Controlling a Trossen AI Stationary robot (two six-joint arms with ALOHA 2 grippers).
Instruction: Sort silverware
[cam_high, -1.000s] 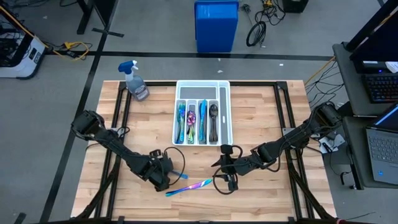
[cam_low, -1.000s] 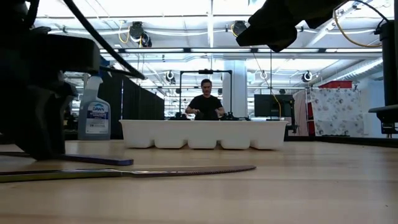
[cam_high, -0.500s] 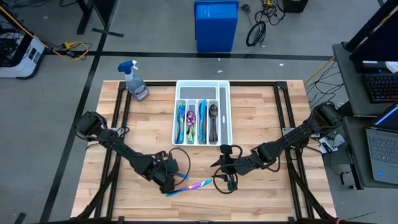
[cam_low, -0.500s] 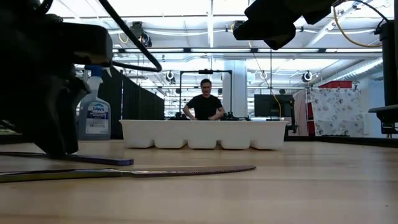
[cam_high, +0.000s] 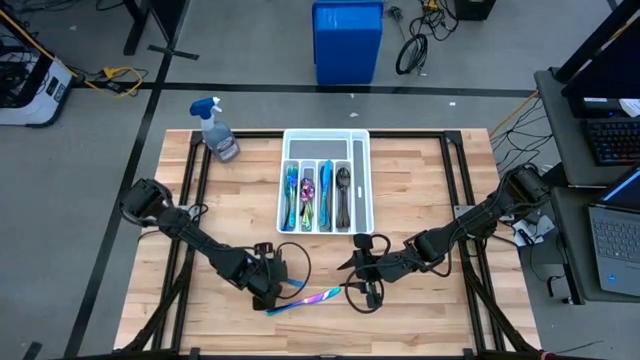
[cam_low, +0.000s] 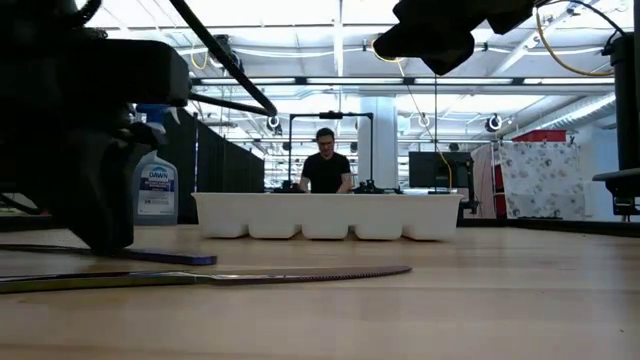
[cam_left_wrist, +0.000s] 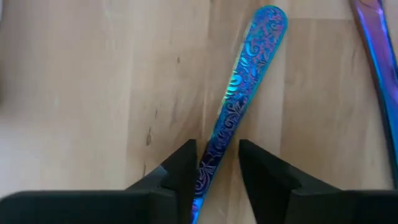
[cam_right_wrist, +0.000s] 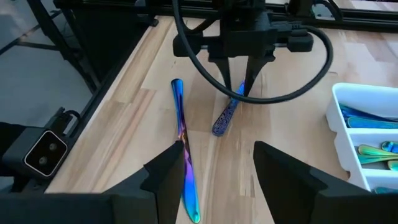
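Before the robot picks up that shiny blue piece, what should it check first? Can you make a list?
1. Left gripper straddles the patterned blue handle: ok, one finger on each side.
2. Fingers clamped on the handle: cannot tell; small gaps show beside it.
3. Handle lying flat on the wooden table: ok.
4. Iridescent knife apart from the handle: ok, it lies alongside, not touching.
5. Right gripper out of the way: ok, open, hovering nearby above the table.
6. White tray reachable: ok, nothing lies between.
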